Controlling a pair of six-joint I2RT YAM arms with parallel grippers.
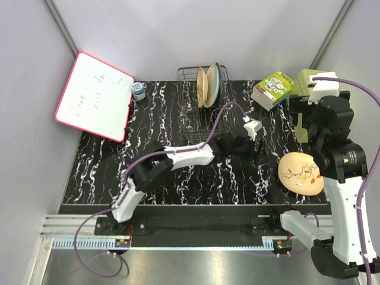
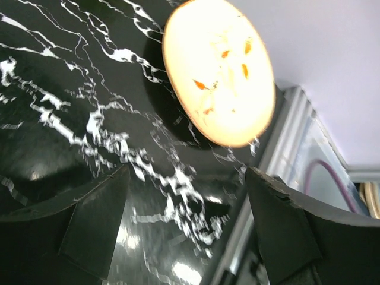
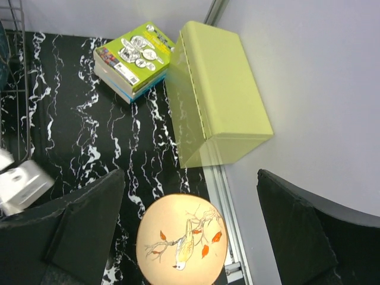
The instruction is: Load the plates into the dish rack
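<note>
whiteboard [image 1: 94, 98] writing illegible, racked plates [image 1: 209, 85] overlapping

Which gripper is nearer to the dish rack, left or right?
Left. The left gripper hangs just right of the near end of the dish rack; the right gripper is far to its right, by the green box.

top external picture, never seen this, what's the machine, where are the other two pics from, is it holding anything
Two robot arms are bolted to a black marbled table. The top picture looks down from behind them. The other two come from a camera on each wrist; the dark shapes are fingers of the left gripper and right gripper, both open, holding nothing. An orange-tan plate with a bird drawing lies flat on the right. More plates stand in the wire dish rack. A whiteboard, a stack of books and a green box sit nearby.
</note>
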